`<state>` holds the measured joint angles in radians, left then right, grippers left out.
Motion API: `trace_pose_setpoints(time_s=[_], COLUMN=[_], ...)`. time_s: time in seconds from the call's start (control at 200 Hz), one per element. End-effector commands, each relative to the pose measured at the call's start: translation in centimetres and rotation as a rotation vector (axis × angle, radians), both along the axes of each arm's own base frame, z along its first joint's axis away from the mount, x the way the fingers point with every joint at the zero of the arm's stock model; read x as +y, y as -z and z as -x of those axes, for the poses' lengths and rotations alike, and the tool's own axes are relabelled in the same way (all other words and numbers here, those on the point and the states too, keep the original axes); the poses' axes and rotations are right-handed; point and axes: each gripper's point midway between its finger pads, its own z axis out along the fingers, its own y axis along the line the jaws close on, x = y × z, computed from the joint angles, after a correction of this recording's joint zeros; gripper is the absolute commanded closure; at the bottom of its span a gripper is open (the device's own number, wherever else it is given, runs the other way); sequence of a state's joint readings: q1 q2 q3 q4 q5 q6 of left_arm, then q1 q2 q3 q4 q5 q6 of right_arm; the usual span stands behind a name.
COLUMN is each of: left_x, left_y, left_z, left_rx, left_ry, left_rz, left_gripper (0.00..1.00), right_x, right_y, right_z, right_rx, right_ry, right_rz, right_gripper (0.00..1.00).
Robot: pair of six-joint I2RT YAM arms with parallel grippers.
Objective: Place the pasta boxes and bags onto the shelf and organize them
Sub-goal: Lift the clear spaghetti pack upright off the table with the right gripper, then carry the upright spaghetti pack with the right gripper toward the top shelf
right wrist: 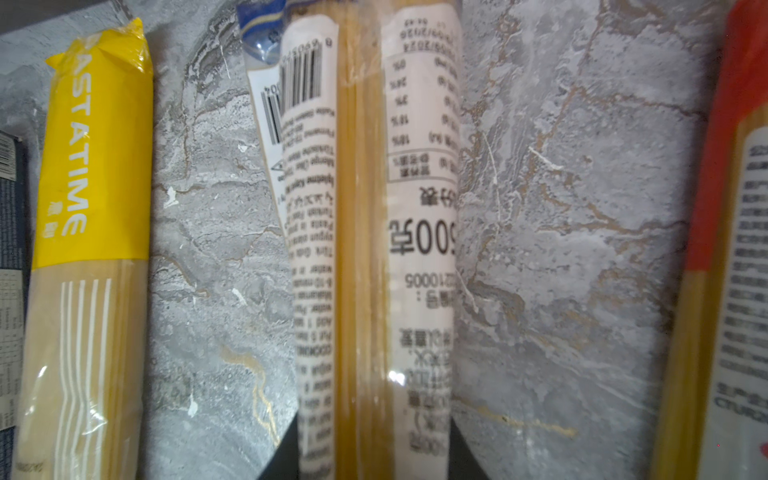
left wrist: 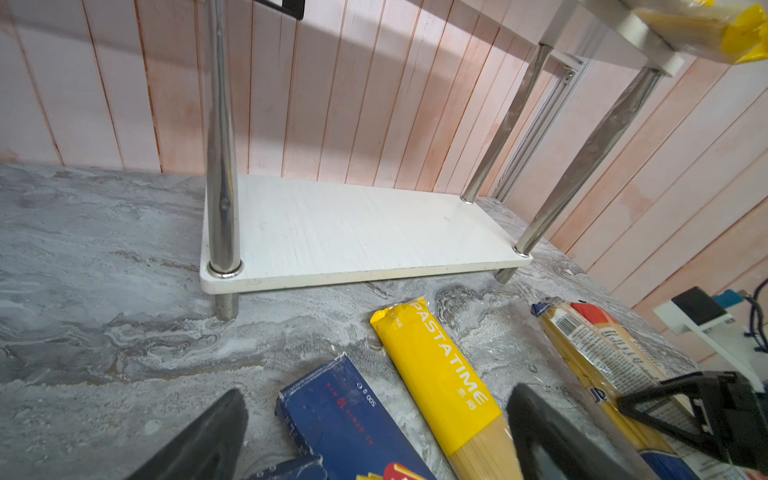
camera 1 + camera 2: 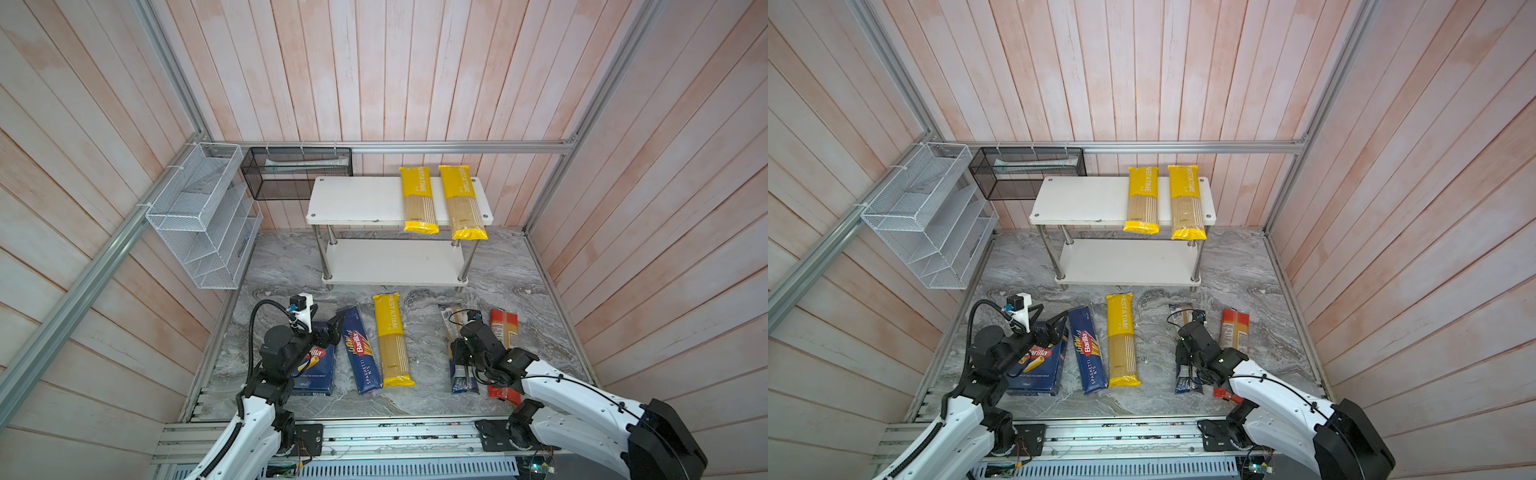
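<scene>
In both top views the shelf stands at the centre of the frame against the back wall, on the grey marbled tabletop. Its upper board carries a yellow PASTATIME bag and, just to the right of it, a second yellow PASTATIME bag. Both lie across the board's right half with their near ends hanging over the front edge. In the lower part of the frame the other goods lie in a row on the tabletop, from left to right: the Rigatoni box, the Spaghetti box, a third yellow PASTATIME bag, the clear bag with dark-blue ends and the clear bag with red ends. The left gripper hovers at lower left over the far ends of the two boxes. In the left wrist view its fingers stand wide apart and hold nothing. The right gripper sits on the middle of the clear bag with dark-blue ends, right of centre. In the right wrist view its dark fingers press against both long sides of that bag, gripping it. Whether the bag rests on the tabletop or is lifted off it I cannot tell. A white wire rack hangs at upper left, and a black mesh basket hangs between it and the shelf.
</scene>
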<state>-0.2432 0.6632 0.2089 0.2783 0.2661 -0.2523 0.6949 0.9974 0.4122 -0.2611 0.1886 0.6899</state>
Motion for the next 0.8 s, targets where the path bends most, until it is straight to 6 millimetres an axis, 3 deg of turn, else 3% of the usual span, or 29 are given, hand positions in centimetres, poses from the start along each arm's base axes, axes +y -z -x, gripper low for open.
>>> trace_pose_setpoints(time_s=[0.0,0.27,0.58,0.795], left_x=[-0.4,-0.3,-0.3,-0.4], left_y=[1.2,3.0,3.1,3.3], left_z=[0.5,0.7,0.8,0.7], left_rx=[0.027,0.067,0.065,0.073], left_ry=[0.024,0.016,0.018,0.026], left_rz=[0.03,0.041,0.043,0.039], left_gripper=[0.0,0.0,0.0,0.0], right_x=[2.0,3.1,2.9,3.8], right_y=[-4.1,-6.4,-8.5,-9.7], right_z=[-2.2,-2.5,-2.2,-2.2], right_rx=[-0.122,-0.145,-0.174,-0.182], right_ry=[-0.02,-0.063,-0.065,-0.095], right_rz=[-0.096,-0.137,-0.159,-0.206], right_gripper=[0.9,0.92,0.92,0.93])
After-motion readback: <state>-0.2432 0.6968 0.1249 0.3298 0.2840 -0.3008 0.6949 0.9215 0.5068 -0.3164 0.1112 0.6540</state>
